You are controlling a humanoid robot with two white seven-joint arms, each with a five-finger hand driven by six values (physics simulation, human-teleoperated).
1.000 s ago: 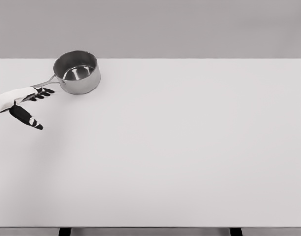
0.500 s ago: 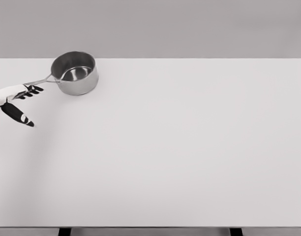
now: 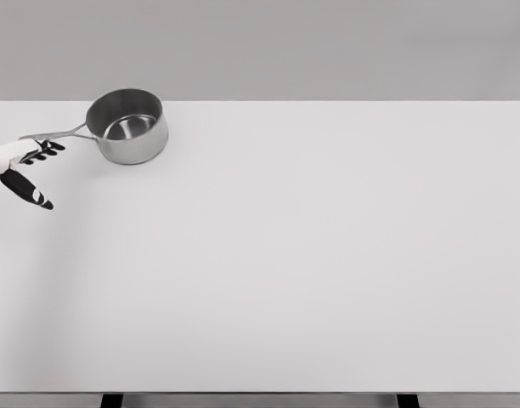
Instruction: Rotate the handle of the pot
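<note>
The left hand (image 3: 24,166) enters at the far left edge of the white counter (image 3: 311,255), fingers spread and holding nothing, thumb angled down toward the near side. Just beyond its dark fingertips (image 3: 49,149) runs the thin handle (image 3: 52,133) of a steel saucepan (image 3: 127,126), whose bowl stands upright to the hand's right, near the counter's far edge.
</note>
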